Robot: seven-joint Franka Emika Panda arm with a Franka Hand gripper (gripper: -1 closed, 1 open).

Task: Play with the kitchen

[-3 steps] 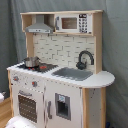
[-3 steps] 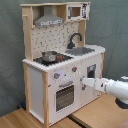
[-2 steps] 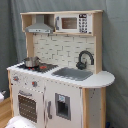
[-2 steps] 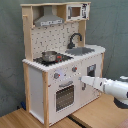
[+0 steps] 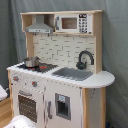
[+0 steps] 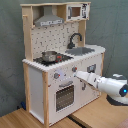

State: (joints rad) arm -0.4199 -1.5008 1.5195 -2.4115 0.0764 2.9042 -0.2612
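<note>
The kitchen (image 5: 65, 95) is a tall toy of white and light wood and shows in both exterior views. It has a black faucet (image 5: 85, 59) over a grey sink (image 5: 72, 74), and a small metal pot (image 5: 31, 61) on the stovetop. A hood (image 5: 40, 25) and a microwave (image 5: 72, 23) sit on top. In the second exterior view my gripper (image 6: 78, 74) reaches in from the second exterior view's right. Its tip is at the kitchen (image 6: 50, 100) front, just below the right-hand knob (image 6: 74, 69) and above the oven door (image 6: 64, 96).
A grey curtain (image 5: 115, 50) hangs behind the kitchen. The kitchen stands on a light wooden tabletop (image 6: 30, 120). A white part of my arm (image 5: 19, 122) shows at the bottom of the first exterior view.
In the second exterior view my gripper has moved up and to the left, from beside the oven door to the knob panel. The kitchen itself has not changed.
</note>
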